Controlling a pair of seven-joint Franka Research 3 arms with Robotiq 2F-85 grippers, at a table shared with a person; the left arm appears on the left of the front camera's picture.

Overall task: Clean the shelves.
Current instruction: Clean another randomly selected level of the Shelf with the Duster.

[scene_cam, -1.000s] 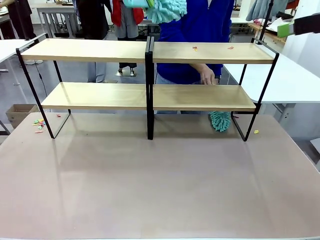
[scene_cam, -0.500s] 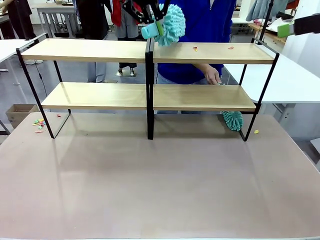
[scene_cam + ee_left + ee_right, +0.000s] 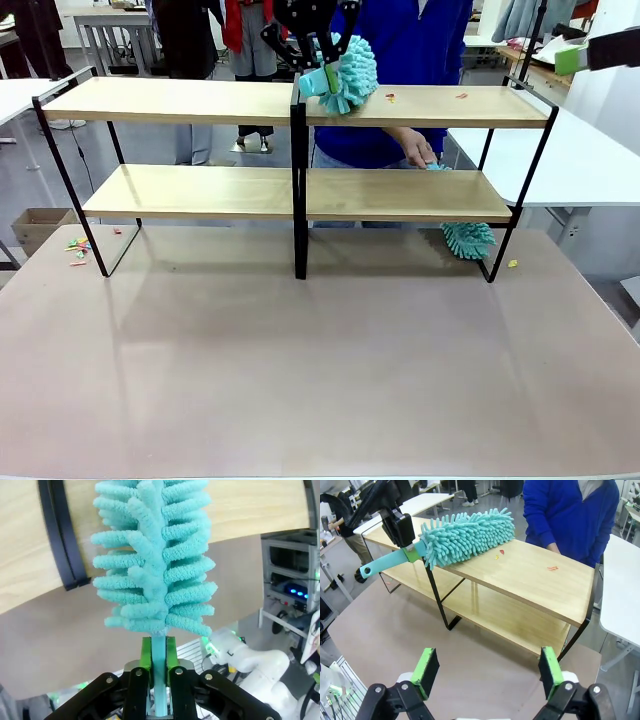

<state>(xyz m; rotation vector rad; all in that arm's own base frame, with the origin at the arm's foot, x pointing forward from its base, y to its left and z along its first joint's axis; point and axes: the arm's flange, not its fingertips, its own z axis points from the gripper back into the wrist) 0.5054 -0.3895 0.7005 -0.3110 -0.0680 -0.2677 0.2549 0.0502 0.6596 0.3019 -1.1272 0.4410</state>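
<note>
The shelves are a two-tier rack of light-wood boards on a black frame, standing across the far half of the table. My left gripper hangs above the centre post, shut on the handle of a teal fluffy duster. The duster head lies on the upper right board, close to two red scraps. In the left wrist view the green pads clamp the duster handle over the shelf board. My right gripper is open, held above the table in front of the rack.
A person in blue stands behind the rack, one hand reaching to a second teal duster under the lower right board. Coloured scraps lie on the tabletop at the left leg, one yellow scrap by the right leg. White tables flank both sides.
My left gripper has come down from the picture's top edge, bringing the duster onto the upper board beside the centre post. The person's duster has moved right under the lower board.
</note>
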